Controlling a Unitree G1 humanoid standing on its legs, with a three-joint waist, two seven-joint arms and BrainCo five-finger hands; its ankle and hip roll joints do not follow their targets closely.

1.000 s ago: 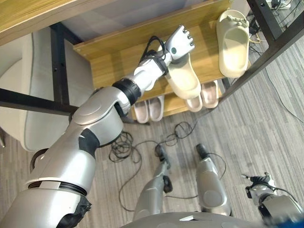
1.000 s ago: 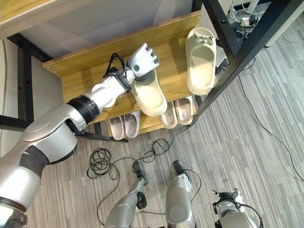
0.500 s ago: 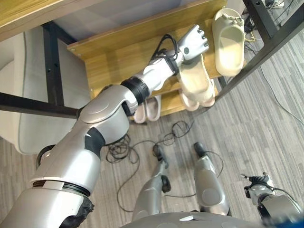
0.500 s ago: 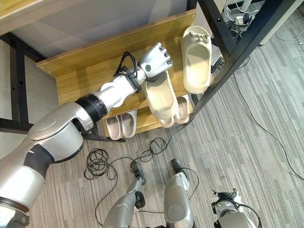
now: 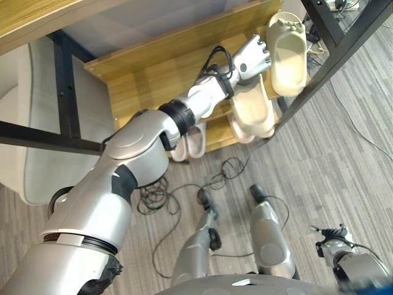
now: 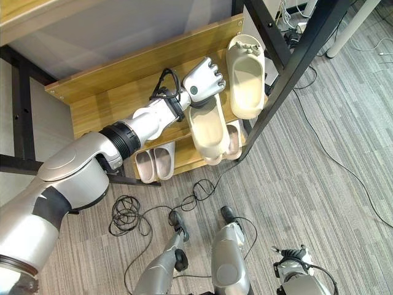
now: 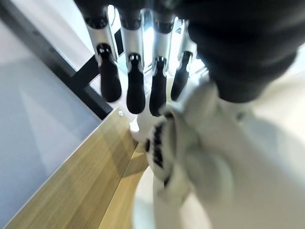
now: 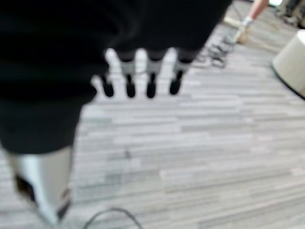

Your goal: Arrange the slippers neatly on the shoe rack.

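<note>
- The cream slipper (image 6: pixel 207 126) was in the robot's left hand (image 6: pixel 204 78), held over the top shelf of the wooden shoe rack (image 6: pixel 116 98), its heel end reaching out past the shelf's front edge.
- The left hand's fingers were opening over the slipper's strap end, starting to let go of it; in the left wrist view the dark fingertips (image 7: pixel 135 88) hung just above the pale strap (image 7: pixel 190 143).
- A second cream slipper (image 6: pixel 245 77) lay flat on the same shelf, just beside the held one, toward the rack's right end.
- The two slippers ran roughly parallel, the held one set a little nearer the front.
- On the lower shelf stood a pair of pinkish slippers (image 6: pixel 155 163) toward the left, and another pinkish pair (image 6: pixel 232 140) partly hidden under the held slipper.
- A black metal frame post (image 6: pixel 288 67) crossed in front of the rack's right end.
- The right hand (image 8: pixel 138 71) hung low over the grey striped carpet (image 6: pixel 319 184), its fingers straight and loose, holding nothing.
</note>
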